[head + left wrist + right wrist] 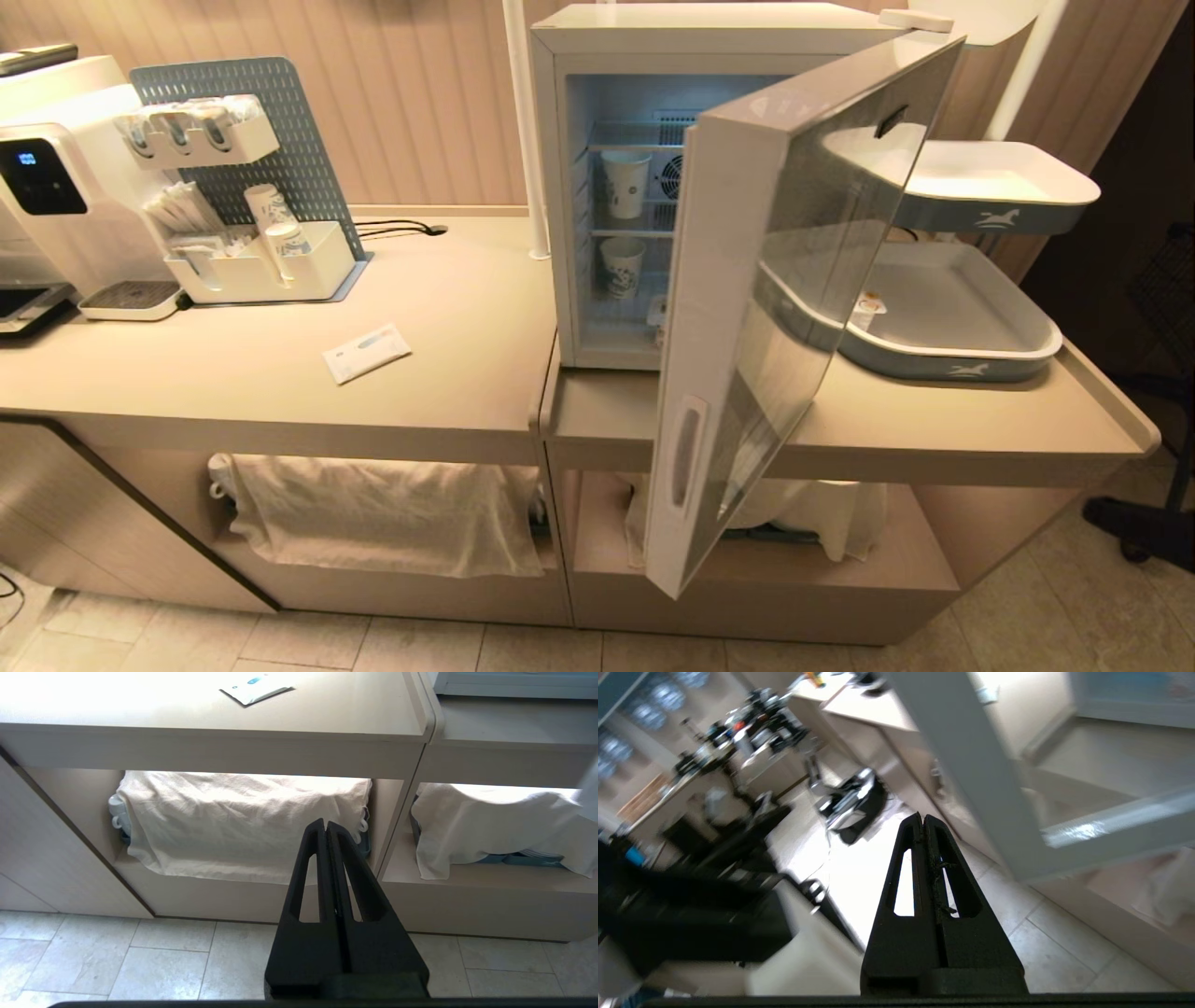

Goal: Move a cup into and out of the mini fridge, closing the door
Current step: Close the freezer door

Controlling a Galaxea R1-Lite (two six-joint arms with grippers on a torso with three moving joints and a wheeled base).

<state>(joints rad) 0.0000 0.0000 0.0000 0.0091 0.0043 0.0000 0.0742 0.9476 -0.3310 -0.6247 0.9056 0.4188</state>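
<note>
The mini fridge (709, 23) stands on the counter with its door (695, 280) swung wide toward me. Two tall paper cups (624, 182) sit on its wire shelves. The small white cup (868, 309) stands in the lower grey tray (943, 359) to the right of the fridge, seen just past the door's edge. My right gripper's tip shows at the right edge of the head view. My right gripper (922, 816) is shut and empty, low over the floor beside the door's frame (966, 765). My left gripper (325, 823) is shut and empty, facing the cloth-covered shelf under the counter.
A coffee machine (56, 177) and an organiser with paper cups (261, 252) stand at the left. A white packet (366, 352) lies on the counter. A second tray (999, 182) sits above the lower one. Cloths (383, 513) drape the lower shelves. A chair base (1148, 532) is at right.
</note>
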